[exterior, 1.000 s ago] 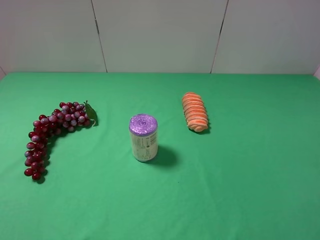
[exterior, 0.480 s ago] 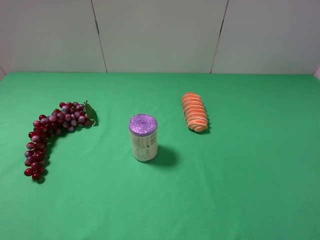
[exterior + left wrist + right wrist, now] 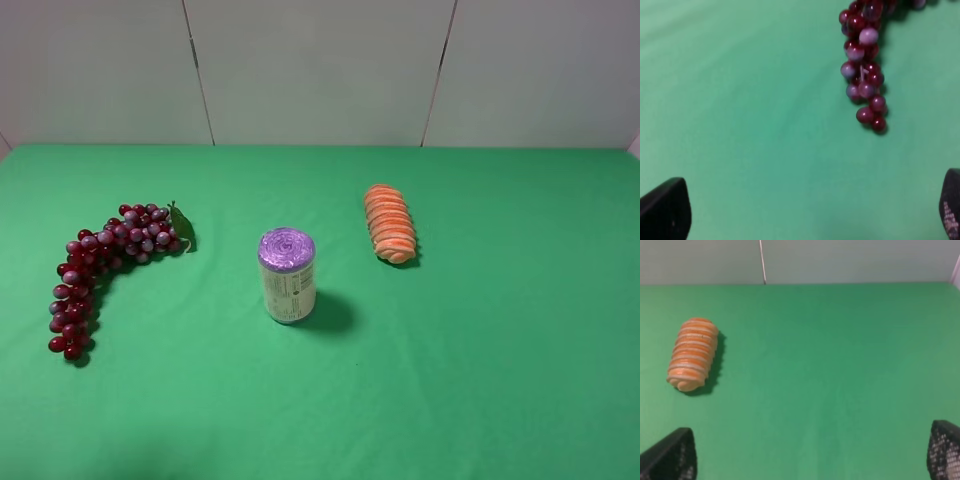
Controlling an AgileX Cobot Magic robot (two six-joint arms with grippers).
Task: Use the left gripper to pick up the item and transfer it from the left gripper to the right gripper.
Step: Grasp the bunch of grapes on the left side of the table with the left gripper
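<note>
Left wrist view: the left gripper [image 3: 806,212] hangs over green cloth [image 3: 750,115], jaws released and spread wide, one black fingertip [image 3: 664,211] at either edge of the picture, gripping nothing. Ahead of it, clear of both tips, lies the thin tail end of the grape bunch [image 3: 863,65], with dark red and purple berries, slightly blurred. Right wrist view: the right gripper [image 3: 807,455] is likewise released, jaws wide, with mesh-textured fingertips [image 3: 944,452] at the edges and only cloth between them. Ahead of it and off to one side lies the orange ridged bread-like piece [image 3: 692,354], well apart from the tips. High view, nearest first: the grape bunch [image 3: 88,258] rests flat on the cloth at the left side of the table, a long curve. Its narrow tail is the nearest part. The body bends away and to the right, ending in a green leaf [image 3: 181,222] at the far end. A white can [image 3: 287,280] with a purple top stands upright near the middle, well apart from the grapes, shadow falling to its right. Farther back and to the right, the bread-like piece [image 3: 389,224] lies lengthwise on the cloth, apart from the can. Beyond the table edge is a pale wall [image 3: 320,70] of panels with dark seams.
</note>
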